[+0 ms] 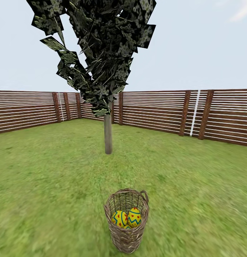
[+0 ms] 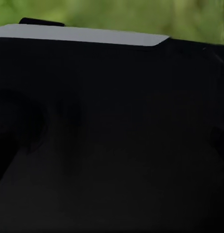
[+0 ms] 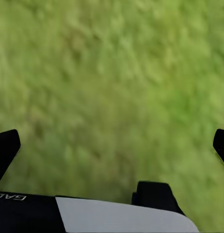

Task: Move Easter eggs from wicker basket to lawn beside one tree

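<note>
The wicker basket (image 1: 126,221) stands upright on the lawn (image 1: 48,185), low in the head view and just right of centre. Inside it lie the Easter eggs, yellow with blue zigzags and red marks: one (image 1: 119,218) on the left, one (image 1: 134,216) on the right, and a sliver of a third (image 1: 127,226) below them. The tree (image 1: 108,134), with a slim pale trunk and dark leaf clumps, rises straight behind the basket, a few steps farther off. My right gripper (image 3: 114,145) hangs open over bare grass. A dark, blurred mass blocks the left wrist view.
A brown slatted wooden fence (image 1: 155,112) rings the garden behind the tree, with a corner at the back left. Grass spreads wide on both sides of the basket and between it and the trunk.
</note>
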Tool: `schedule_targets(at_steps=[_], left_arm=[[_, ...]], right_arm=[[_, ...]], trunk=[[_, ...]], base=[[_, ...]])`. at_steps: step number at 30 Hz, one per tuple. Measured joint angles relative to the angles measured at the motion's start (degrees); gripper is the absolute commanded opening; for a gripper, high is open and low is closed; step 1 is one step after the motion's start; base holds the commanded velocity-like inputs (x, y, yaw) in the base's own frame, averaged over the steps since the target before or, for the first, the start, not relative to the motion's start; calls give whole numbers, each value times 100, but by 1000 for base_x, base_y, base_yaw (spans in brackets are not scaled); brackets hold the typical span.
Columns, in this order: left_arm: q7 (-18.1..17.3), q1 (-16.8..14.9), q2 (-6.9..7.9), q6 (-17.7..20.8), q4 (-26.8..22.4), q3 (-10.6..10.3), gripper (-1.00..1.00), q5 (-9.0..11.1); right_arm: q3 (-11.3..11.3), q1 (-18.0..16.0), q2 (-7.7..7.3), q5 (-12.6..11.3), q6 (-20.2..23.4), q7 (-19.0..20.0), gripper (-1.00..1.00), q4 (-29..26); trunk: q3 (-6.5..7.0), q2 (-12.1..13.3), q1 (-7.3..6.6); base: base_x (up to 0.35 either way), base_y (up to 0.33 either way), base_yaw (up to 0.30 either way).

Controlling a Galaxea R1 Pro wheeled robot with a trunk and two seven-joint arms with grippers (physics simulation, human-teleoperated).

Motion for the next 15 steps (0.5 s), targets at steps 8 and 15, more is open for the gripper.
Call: schedule_targets(at_steps=[8, 15], left_arm=[[-206, 1, -32, -138, 125, -24, 100, -180], [-134, 1, -70, -88, -69, 10, 100, -126]], right_arm=[[-49, -44, -8, 49, -71, -15, 100, 39], [-58, -37, -57, 52, -49, -34, 100, 235]], trunk=[[0, 0, 0], [0, 0, 0]], base=[[0, 0, 0], [0, 0, 0]])
